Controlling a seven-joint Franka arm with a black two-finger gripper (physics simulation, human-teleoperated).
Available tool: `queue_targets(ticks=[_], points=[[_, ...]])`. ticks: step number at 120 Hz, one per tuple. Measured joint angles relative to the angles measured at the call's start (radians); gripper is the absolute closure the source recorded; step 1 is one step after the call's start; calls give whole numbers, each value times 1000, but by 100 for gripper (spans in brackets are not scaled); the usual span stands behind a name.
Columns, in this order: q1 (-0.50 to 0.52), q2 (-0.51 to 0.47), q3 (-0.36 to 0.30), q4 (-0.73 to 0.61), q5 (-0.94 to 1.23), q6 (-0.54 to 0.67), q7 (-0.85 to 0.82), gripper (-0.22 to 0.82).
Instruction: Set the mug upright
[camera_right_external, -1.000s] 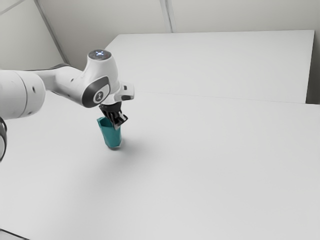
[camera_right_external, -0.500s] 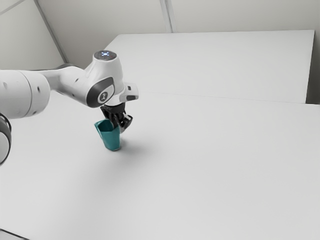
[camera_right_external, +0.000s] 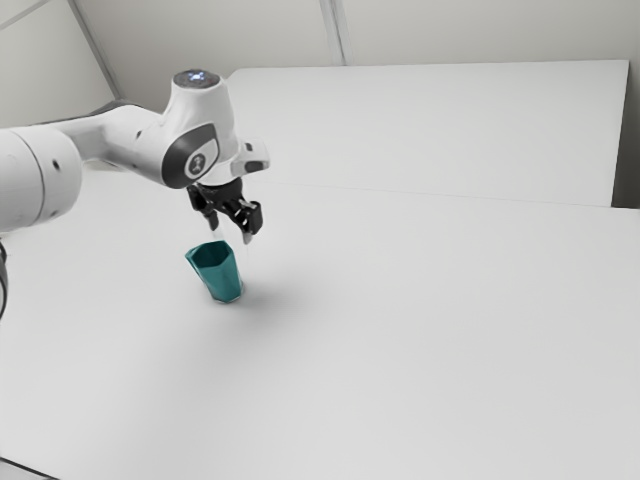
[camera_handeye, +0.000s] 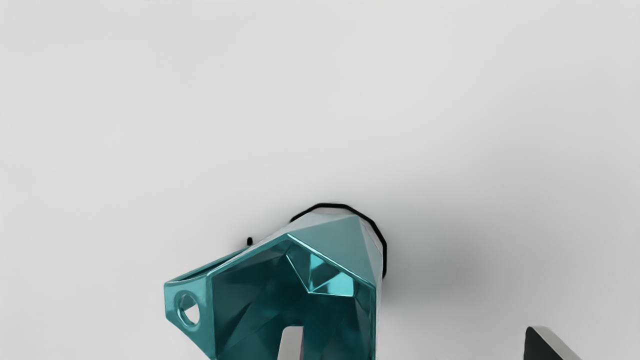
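Pincer (camera_right_external: 230, 235), black, two-fingered: fingers spread apart, nothing clamped, positioned above the mug. Teal, faceted, tapered mug (camera_right_external: 225, 281): upright, base on the desk, mouth facing up. In the wrist view, one finger (camera_handeye: 291, 345) overlaps the mug's mouth; the opposite finger (camera_handeye: 550, 346) is located outside the wall, well apart from it. Handle (camera_handeye: 172, 295), teal, with round hole: projects from the side away from that outer finger. White jointed arm (camera_right_external: 135, 142): enters from the exterior view's left. Desk (camera_right_external: 430, 330): white, flat, with a soft shadow beside the mug.

Exterior cam sat high beside the arm (camera_right_external: 140, 148), well back, angled down; wrist cam looked down close. Both caught mug (camera_right_external: 222, 280) and table (camera_right_external: 420, 330).
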Motion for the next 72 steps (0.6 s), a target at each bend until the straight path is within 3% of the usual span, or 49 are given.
queue_targets(ticks=[44,72], points=[[20,-152,42,127,-163,-178,100,3],[80,-160,43,207,-183,-277,194,1]])
